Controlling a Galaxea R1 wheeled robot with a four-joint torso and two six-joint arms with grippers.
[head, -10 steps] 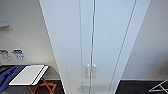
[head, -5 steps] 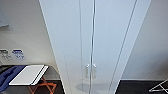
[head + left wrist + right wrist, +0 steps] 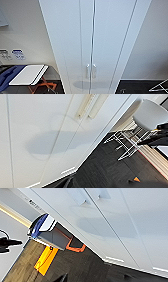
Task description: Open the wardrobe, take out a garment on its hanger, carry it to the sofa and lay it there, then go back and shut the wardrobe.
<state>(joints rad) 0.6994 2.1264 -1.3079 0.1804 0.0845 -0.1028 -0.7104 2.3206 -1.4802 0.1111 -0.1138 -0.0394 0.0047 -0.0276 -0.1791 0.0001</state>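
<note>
Standing tall, smooth white wardrobe [image 3: 95, 37], doors flat.

Wardrobe [image 3: 75, 37] — smooth, glossy white

The dark floor [image 3: 135, 87] in front of me carries the wardrobe [image 3: 95, 45], which stands upright on it against the wall with both doors shut. To my left a small table [image 3: 28, 74] with orange legs stands on the same floor, just beside the wardrobe. To my right stands what looks like a white wire-legged chair [image 3: 147, 116].
</note>
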